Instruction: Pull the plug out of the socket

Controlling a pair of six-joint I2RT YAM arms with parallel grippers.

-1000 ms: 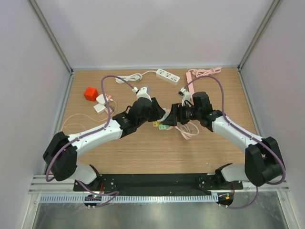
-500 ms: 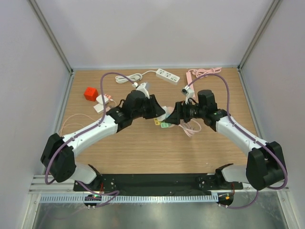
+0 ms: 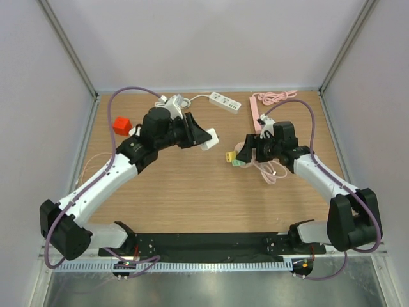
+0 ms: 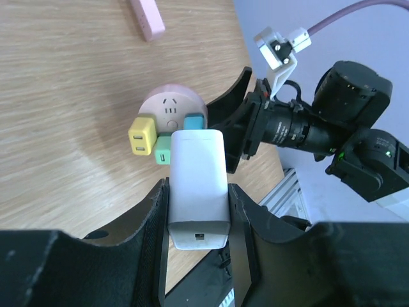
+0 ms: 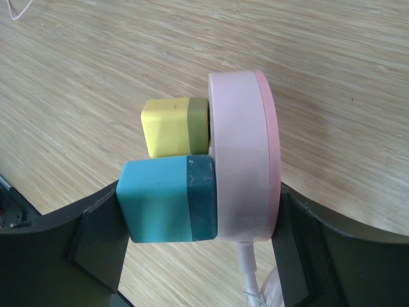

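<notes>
White-and-black arms (image 3: 99, 187), purple cables (image 3: 133, 89)

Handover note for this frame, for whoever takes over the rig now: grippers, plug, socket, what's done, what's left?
Left gripper: shut on the white plug, held off the table.
Right gripper: closed around the pink round socket, which is turned on edge.
Things: the white plug is clear of the socket, with a gap between them. A yellow plug and a teal plug sit in the socket face.
Done: the white plug is out.
Left: probably just setting the plug and socket down and releasing them. Whether the other plugs must come out too can't be told from these views.
</notes>
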